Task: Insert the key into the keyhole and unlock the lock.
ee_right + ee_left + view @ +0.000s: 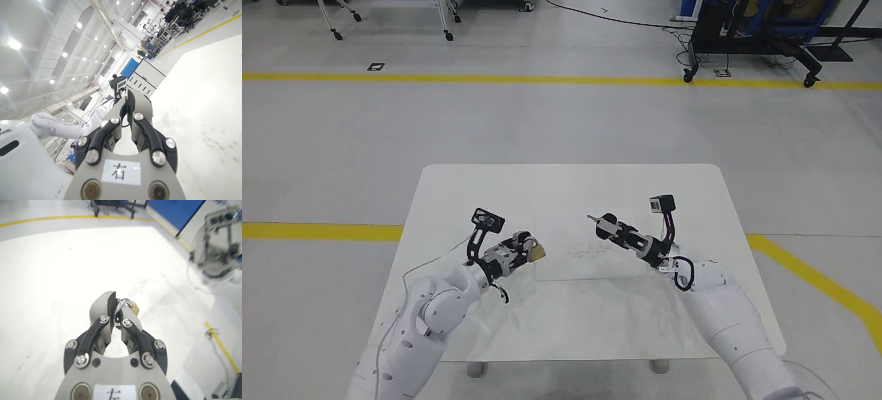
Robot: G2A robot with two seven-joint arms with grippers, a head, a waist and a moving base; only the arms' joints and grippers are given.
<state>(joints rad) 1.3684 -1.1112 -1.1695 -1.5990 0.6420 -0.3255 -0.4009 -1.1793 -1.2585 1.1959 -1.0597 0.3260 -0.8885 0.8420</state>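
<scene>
Lock point(134, 308), one, in left claw point(119, 303); key point(593, 218), one, in right claw point(130, 94).

The white tabletop point(572, 190) has a patch of faint dark scuff marks point(582, 252) near its middle. Beyond it a yellow line point(542, 79) crosses the grey floor point(362, 140). A black wheeled cart point(752, 45) stands past that line, far right.

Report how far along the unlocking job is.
Done: both pieces are up off the table. In hand: the left end effector is shut on the padlock, and the right end effector is shut on the key, its tip pointing toward the padlock. Left: the two are held apart, so the key is not yet in the keyhole. Inserting and turning remain.
</scene>
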